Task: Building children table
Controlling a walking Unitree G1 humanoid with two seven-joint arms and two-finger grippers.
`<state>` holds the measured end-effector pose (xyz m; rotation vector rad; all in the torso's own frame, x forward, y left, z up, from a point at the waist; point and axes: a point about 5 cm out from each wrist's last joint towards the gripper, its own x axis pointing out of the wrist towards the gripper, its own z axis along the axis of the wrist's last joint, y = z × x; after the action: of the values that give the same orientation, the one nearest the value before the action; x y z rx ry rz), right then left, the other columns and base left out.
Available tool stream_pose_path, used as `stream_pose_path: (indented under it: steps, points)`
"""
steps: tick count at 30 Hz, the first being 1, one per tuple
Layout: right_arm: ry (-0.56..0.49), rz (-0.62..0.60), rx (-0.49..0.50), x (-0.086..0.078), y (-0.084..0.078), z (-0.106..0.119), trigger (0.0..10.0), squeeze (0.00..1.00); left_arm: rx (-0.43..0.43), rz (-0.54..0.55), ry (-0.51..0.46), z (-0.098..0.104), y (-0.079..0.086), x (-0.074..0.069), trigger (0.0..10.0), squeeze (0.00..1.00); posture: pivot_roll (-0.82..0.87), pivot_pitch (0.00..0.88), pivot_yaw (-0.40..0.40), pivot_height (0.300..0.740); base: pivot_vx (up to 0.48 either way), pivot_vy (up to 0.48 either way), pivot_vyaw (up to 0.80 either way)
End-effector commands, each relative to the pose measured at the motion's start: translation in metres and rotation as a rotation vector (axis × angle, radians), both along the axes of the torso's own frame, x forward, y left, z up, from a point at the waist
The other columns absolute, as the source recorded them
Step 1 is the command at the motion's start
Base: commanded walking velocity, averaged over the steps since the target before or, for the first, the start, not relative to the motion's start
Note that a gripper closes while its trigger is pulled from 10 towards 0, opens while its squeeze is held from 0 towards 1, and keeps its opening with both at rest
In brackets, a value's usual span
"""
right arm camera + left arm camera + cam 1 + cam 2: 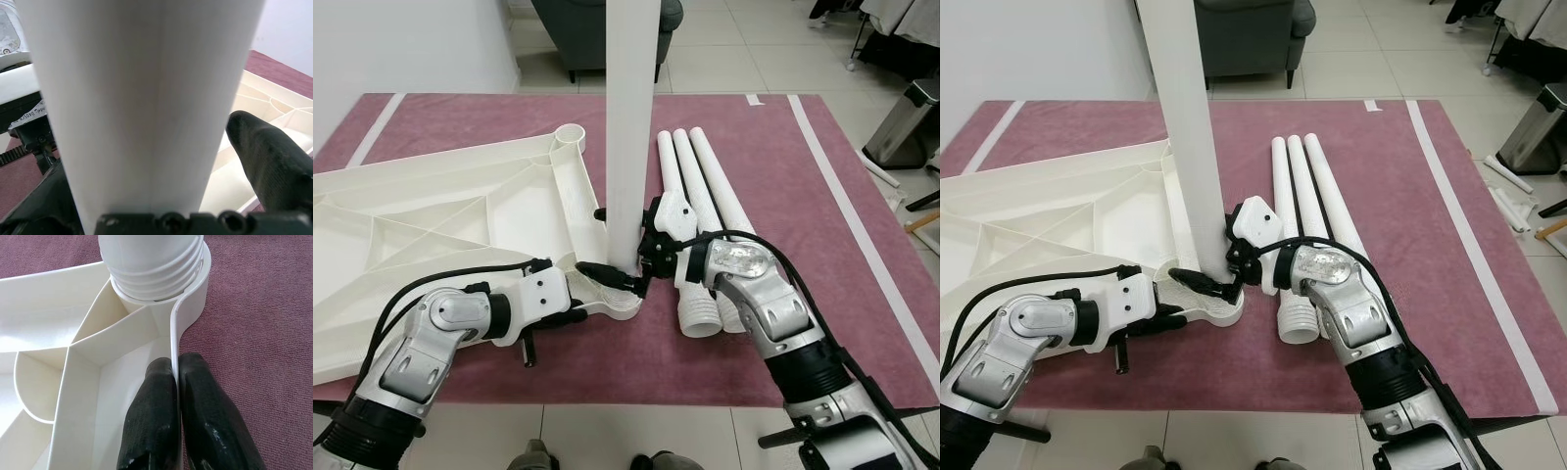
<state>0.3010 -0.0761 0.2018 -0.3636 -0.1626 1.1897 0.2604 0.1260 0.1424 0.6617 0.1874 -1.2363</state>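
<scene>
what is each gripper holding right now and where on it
The right gripper is open around the upright table leg near its base, just above the corner socket. The left gripper pinches the tabletop's thin rim wall beside that socket.

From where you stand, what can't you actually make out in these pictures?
- Top of the upright leg: cut off by the upper edge in both eye views.
- Far end of the tabletop: runs past the left edge.
- Leg's thread depth in the socket: hidden inside it, left wrist view.
- One spare leg: near end hidden under the right arm.
</scene>
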Motion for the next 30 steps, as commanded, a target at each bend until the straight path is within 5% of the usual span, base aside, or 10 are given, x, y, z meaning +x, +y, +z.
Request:
stream_pose_path:
  steps: [1,5,6,8,9,15,21,26,30]
  points:
    - [-0.003,0.017,-0.013,0.001,0.005,0.0,10.0,0.0,-0.014,-0.005,0.007,-0.004,-0.003,-0.003,0.0,0.0,0.08,0.102,0.028,0.74,0.0,0.0,0.0]
    - [0.003,0.008,-0.02,0.004,0.004,-0.001,10.0,0.0,-0.011,-0.012,0.006,-0.005,-0.002,-0.004,0.0,0.0,0.09,0.106,0.026,0.74,0.0,0.0,0.0]
    - [0.011,-0.013,-0.027,0.006,0.003,-0.004,2.9,0.0,-0.01,-0.015,0.006,-0.005,-0.002,-0.005,0.0,0.0,0.09,0.107,0.026,0.74,0.0,0.0,0.0]
    - [0.016,-0.029,-0.032,0.007,0.003,-0.006,2.9,0.0,-0.009,-0.016,0.006,-0.005,-0.002,-0.005,0.0,0.0,0.09,0.107,0.026,0.74,0.0,0.0,0.0]
    - [0.026,-0.056,-0.039,0.009,0.003,-0.009,0.0,0.0,-0.01,-0.018,0.006,-0.005,-0.002,-0.006,0.0,0.0,0.09,0.109,0.025,0.74,0.0,0.0,0.0]
    - [0.055,-0.124,-0.043,0.011,0.004,-0.014,0.0,0.0,-0.014,-0.02,0.006,-0.004,-0.002,-0.006,0.0,0.0,0.09,0.114,0.024,0.74,0.0,0.0,0.0]
    - [0.143,-0.347,-0.012,0.011,0.008,-0.026,0.0,0.0,-0.023,-0.032,0.004,-0.002,-0.002,-0.007,0.0,0.0,0.08,0.121,0.023,0.74,0.0,0.0,0.0]
    - [0.227,-0.721,0.055,0.012,0.012,-0.043,0.0,0.0,-0.029,-0.049,0.01,-0.001,-0.001,-0.008,0.0,0.0,0.08,0.129,0.022,0.74,0.0,0.0,0.0]
    - [0.223,-0.865,0.074,0.011,0.014,-0.048,0.0,0.0,-0.031,-0.055,0.012,0.0,-0.001,-0.008,0.0,0.0,0.08,0.131,0.022,0.74,0.0,0.0,0.0]
